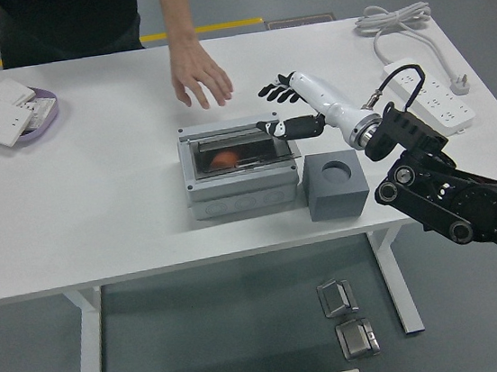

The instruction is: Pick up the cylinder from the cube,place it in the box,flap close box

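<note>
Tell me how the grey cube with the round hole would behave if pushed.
The cube looks blocky, sitting flat on the table, so it would probably slide rather than tip or roll. It seems solid, likely fairly heavy for its size, and rigid.

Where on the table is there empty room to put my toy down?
The big bare stretch of table left of the grey box, below the purple dish of switch plates. Also the near strip in front. It's crowded around the box: cube, robot hand, person's hand, and the power strip far right.
</note>
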